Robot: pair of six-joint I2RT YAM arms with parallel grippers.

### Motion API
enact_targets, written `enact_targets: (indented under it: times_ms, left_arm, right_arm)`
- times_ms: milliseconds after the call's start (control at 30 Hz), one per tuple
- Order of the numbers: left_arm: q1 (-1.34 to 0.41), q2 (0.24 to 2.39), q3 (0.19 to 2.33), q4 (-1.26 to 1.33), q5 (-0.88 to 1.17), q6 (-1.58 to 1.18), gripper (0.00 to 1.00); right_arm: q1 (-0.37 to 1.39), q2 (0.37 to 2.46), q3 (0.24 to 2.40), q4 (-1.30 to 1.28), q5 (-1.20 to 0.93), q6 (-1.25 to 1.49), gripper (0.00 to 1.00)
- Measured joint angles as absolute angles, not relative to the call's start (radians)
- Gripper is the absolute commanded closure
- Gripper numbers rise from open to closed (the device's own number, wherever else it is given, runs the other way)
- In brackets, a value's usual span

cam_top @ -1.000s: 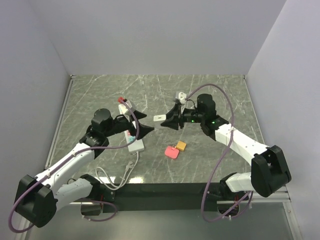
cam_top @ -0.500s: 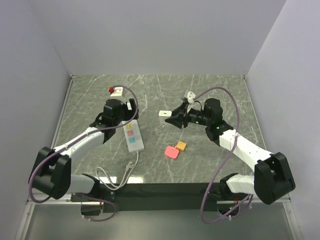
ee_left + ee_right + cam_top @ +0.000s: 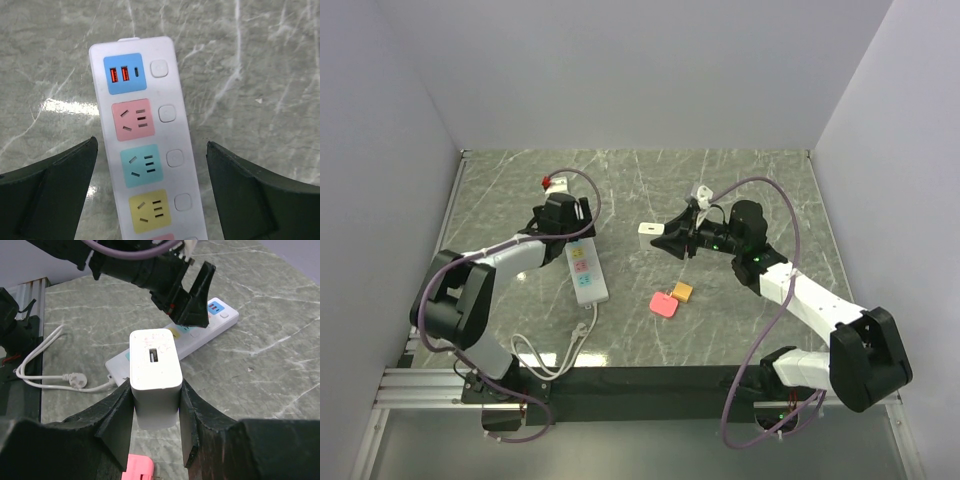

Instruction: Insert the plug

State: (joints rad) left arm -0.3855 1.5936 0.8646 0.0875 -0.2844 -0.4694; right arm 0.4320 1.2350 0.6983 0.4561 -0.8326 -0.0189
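Note:
The white plug, a charger block with a USB slot on its face, is clamped between my right gripper's fingers above the table; from above the plug is left of the right gripper. The white power strip with pink, teal and yellow sockets lies flat on the marble. My left gripper stands open over its far end, and the strip shows between the two fingers without touching either. In the top view the left gripper is at the far end of the power strip.
A pink adapter and a small orange block lie between the arms. The strip's white cable and wall plug coil near the table's front edge. The left arm shows beyond the held plug.
My left arm has pulled back from beside the strip's middle to its far end, and its jaws have spread wider. The right gripper has shifted the plug slightly back and right.

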Motion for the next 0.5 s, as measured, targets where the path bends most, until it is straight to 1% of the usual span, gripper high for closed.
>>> enact_targets:
  times_ms: [167,500]
  left_arm:
    - [-0.385,1.623,0.872,0.084,-0.288,-0.477,0.03]
    - [-0.384,1.713,0.915,0.084,-0.293,-0.473,0.04]
  right_arm:
    - [0.432,1.211,0.678,0.471,-0.838,-0.016,1.00]
    - [0.432,1.208,0.677,0.480,-0.859,-0.014,1.00]
